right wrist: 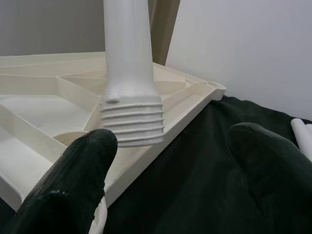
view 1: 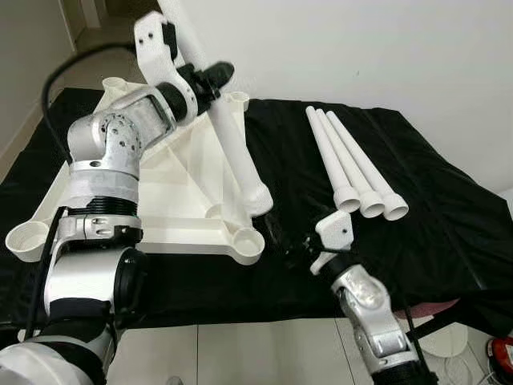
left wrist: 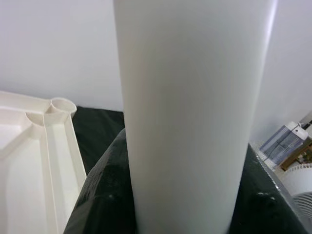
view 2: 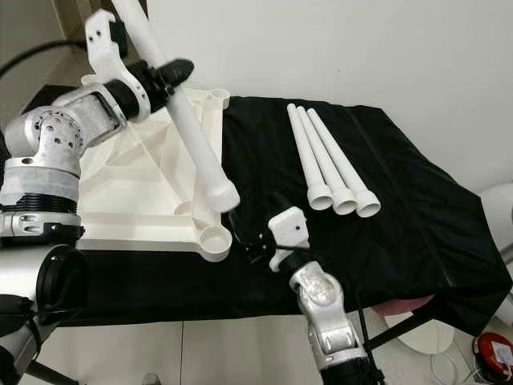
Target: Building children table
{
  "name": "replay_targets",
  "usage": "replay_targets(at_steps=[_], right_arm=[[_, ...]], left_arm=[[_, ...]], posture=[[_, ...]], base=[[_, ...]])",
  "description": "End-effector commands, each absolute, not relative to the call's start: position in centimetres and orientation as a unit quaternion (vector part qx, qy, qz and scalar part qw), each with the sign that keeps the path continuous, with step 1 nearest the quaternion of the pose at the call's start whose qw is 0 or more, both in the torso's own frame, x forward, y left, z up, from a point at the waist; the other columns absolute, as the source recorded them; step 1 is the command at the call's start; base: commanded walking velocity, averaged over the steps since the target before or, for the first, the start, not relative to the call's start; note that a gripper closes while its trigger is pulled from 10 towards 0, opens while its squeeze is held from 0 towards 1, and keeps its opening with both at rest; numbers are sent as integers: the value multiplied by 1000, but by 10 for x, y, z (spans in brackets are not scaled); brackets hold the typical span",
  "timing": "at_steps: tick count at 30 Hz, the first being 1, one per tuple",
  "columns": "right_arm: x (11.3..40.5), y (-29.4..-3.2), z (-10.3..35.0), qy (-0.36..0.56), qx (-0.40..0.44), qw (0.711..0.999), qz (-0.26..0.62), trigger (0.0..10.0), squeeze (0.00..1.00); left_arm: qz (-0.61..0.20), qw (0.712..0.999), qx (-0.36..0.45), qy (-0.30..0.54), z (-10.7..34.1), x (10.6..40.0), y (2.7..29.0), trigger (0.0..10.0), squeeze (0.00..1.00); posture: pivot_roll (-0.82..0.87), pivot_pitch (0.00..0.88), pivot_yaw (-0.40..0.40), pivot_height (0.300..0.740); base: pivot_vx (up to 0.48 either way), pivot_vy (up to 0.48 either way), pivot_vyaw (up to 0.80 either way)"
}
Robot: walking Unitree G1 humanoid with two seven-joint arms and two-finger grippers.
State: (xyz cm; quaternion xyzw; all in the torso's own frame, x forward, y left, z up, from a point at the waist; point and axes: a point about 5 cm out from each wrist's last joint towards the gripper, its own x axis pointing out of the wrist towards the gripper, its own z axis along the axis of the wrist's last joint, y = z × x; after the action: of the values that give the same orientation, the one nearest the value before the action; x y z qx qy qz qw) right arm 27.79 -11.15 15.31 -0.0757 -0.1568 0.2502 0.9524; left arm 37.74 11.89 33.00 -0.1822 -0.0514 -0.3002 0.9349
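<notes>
Setting: room in a home.
Plain white wall [view 1: 361,48], pale tiled floor [view 1: 264,353], black cloth [view 2: 385,200] draped over the table, white fan [left wrist: 297,183] standing near the wall.

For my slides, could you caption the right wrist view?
Open right gripper faces threaded table leg above tabletop.

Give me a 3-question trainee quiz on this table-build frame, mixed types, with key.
1. True or false: the left gripper is shut on a table leg.
2. How many spare legs lie on the black cloth? A) two B) three C) four
3. Fill in: the held leg's threaded end hangs above a corner socket of the upturned ____.

Key: 1 true; 2 B; 3 tabletop. The right gripper is open near that end.
</notes>
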Motion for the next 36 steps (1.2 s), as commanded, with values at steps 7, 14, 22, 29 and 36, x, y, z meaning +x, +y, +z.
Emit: replay_targets(at_steps=[7,14,22,29,36], right_arm=[[288,-103,179,-144,-67,951,264,10000,0],[298,-94,193,-143,-72,947,278,10000,0],[314,-85,202,-119,-83,953,266,10000,0],[320,-81,203,-106,-94,956,256,10000,0],[329,-78,202,-95,-108,962,232,10000,0]], left_arm=[[-311,936,-130,-99,333,359,94,10000,0],[-309,938,-96,-123,332,350,75,10000,0],[-314,936,-44,-155,332,333,48,10000,0],[-320,933,-35,-162,333,328,39,10000,0],[-323,930,-32,-173,336,320,27,10000,0]], posture=[[10,0,-81,740],[14,0,-90,740],[24,0,-96,740],[28,0,-98,740],[33,0,-100,740]], base=[[0,0,0],[0,0,0],[0,0,0],[0,0,0],[0,0,0]])
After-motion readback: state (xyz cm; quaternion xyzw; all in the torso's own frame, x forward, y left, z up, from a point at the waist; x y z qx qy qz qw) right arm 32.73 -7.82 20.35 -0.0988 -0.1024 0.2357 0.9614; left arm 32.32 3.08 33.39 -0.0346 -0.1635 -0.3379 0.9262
